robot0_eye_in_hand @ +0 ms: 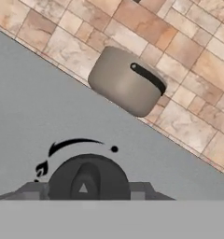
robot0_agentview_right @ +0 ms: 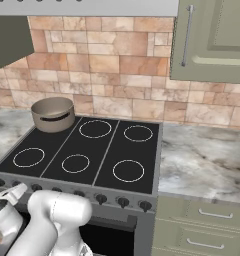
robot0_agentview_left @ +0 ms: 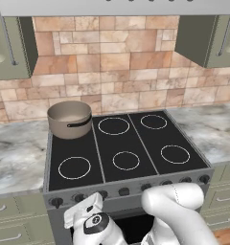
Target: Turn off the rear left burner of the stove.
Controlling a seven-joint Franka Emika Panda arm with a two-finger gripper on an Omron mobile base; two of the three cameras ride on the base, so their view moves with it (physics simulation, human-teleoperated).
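1. Rear left burner of the stove: far-left zone of the black glass top, ring itself hidden under the grey-brown pot with its dark handle turned toward the right.
2. Sits at the far corner of the left panel, directly behind the near-left ring; four more white rings spread across the middle and right panels.
3. Controlled, by judgement, from the dark knob seen close up in the hand view, with a curved flame-scale mark and a dot printed above it on the grey front panel; pointer marking looks upward toward the arc.
4. Belongs to the row of small round knobs along the near front edge, above the dark oven door.
5. Gripper low at the near left of that row, aimed at the panel; fingertips appear just at either side of the knob, apparently spread around it, but contact not clear, so grip cannot be told for sure.
6. For the step in hand, probably: keep centred on the knob, close squarely on both flanks, then rotate about the knob's own axis until the pointer reaches the off mark; avoid sliding sideways onto the neighbouring knob.
7. Beyond: marble counter on both sides, stone-tile backsplash, pale green cabinets.
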